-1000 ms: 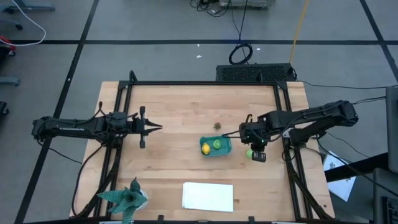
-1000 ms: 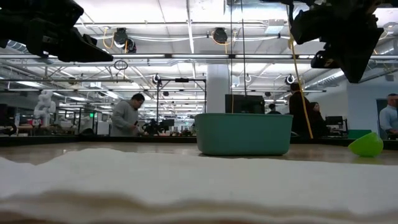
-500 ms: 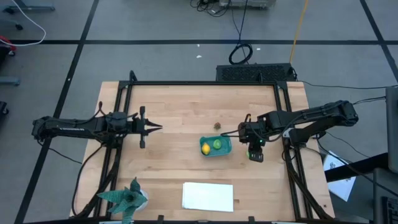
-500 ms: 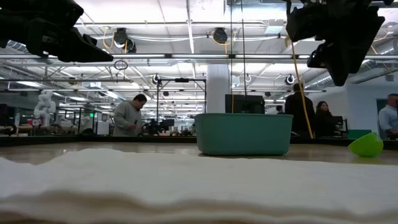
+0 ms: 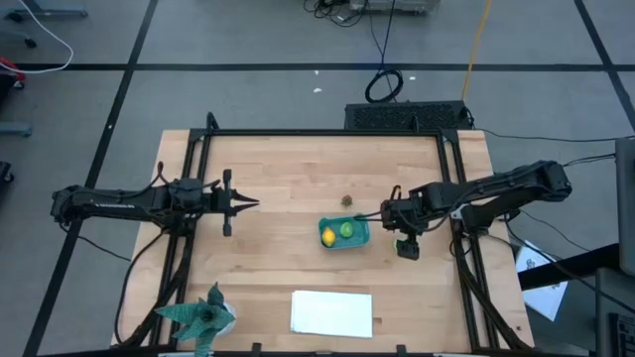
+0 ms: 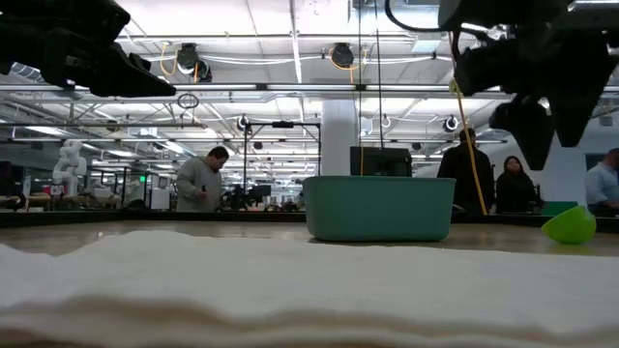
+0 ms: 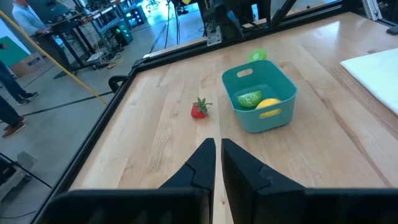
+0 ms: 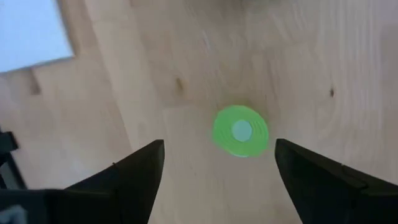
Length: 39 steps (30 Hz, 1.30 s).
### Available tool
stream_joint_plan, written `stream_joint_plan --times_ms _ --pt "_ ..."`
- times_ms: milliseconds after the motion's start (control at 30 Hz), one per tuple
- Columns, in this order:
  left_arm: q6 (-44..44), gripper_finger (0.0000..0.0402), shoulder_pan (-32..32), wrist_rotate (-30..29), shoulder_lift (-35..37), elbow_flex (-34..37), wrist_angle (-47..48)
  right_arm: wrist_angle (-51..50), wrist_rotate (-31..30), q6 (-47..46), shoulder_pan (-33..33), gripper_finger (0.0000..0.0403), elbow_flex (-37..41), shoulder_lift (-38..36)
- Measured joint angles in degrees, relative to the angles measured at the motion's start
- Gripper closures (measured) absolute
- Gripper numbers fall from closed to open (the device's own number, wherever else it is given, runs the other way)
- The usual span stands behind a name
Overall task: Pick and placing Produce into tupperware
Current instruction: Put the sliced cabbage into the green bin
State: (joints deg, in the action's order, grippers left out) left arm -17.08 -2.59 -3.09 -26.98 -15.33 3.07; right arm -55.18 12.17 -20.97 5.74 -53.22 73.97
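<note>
The teal tupperware stands at the table's middle right and holds a yellow lemon piece and a green piece. A small red piece lies on the wood just beyond the tub. Another bright green round piece rests on the table to the right of the tub. My right gripper hovers above it, pointing down and open, with a finger on either side and clear of it. My left gripper waits shut at the table's left, above the wood.
A flat white sheet lies near the front edge and fills the low view's foreground. A green spiky figure stands at the front left corner. Black frame rails run along the table's sides. People stand in the room behind.
My right gripper has opened and come down a little, and it now stands over the green round piece. In the high view that piece showed beside the gripper before and is now hidden under it. The piece has stayed on the table.
</note>
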Motion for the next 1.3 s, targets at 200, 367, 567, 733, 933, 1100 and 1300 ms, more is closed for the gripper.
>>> stream_joint_plan --times_ms 200,367,567,733,933,1100,1300 --pt "0.0 0.0371 0.0 0.0 -0.02 0.0 0.0 3.96 0.0 -0.88 0.0 0.0103 4.94 -0.02" --pt "-0.01 0.0371 0.0 0.0 -0.02 0.0 0.0 7.72 0.03 -0.88 0.0 0.0103 7.93 -0.02" --pt "-0.02 0.0371 0.0 0.0 -0.02 0.0 -0.02 12.99 0.04 -0.89 0.0 0.0103 11.45 -0.04" --pt "-0.05 0.0371 0.0 0.02 -0.02 0.0 -0.02 13.32 0.06 -1.49 0.0 0.0103 13.13 -0.04" --pt "-0.22 0.0371 0.0 0.0 -0.02 0.0 -0.02 16.12 0.06 -1.9 0.0 0.0103 14.89 -0.04" --pt "-0.19 0.0371 0.0 0.0 -0.02 0.0 -0.04 17.12 0.06 -2.19 0.0 0.0103 16.76 -0.04" --pt "-0.15 0.0371 0.0 0.0 -0.02 0.0 -0.04 20.2 0.0 -2.43 -0.02 0.0103 18.01 -0.04"
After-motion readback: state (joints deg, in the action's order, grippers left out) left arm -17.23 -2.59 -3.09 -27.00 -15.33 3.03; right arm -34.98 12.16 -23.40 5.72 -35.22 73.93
